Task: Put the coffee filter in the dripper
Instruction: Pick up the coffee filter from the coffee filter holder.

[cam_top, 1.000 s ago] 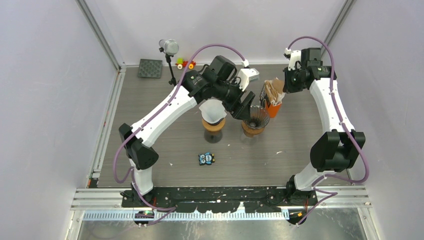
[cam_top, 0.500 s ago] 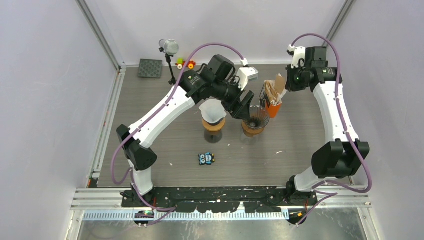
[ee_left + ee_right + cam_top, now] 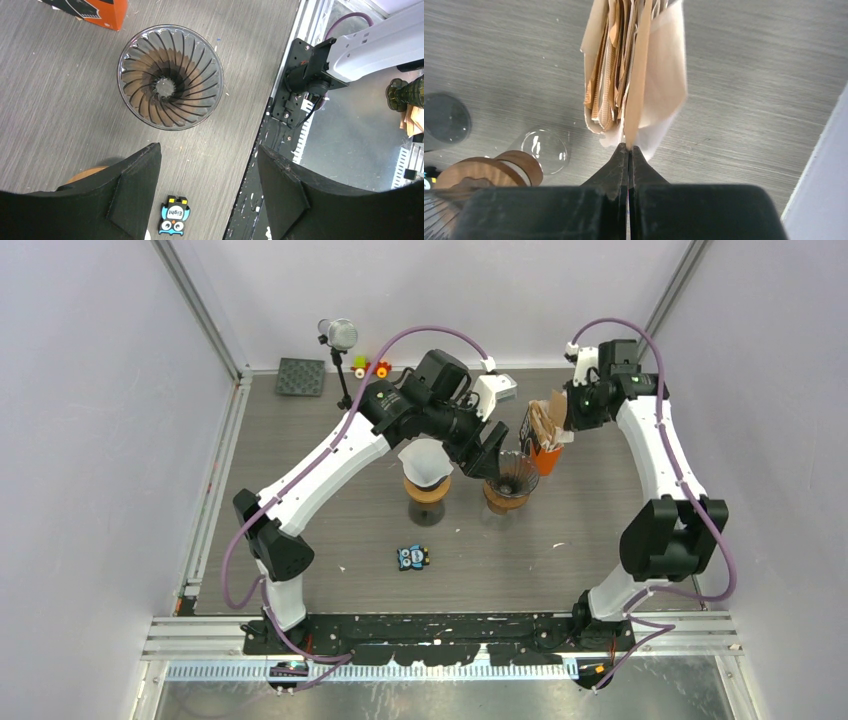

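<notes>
1. left gripper [image 3: 205,157] hangs with jaws wide apart, holding nothing, above the glass dripper [image 3: 170,77].
2. right gripper [image 3: 629,149] is pinched together on one brown coffee filter [image 3: 640,65] at the stack [image 3: 605,65] in the orange holder [image 3: 546,457].

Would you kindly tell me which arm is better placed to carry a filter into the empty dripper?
The right arm, probably. The right gripper is shut on a brown filter at the orange holder, beside the empty dripper. The left gripper hangs open above that dripper, holding nothing.
</notes>
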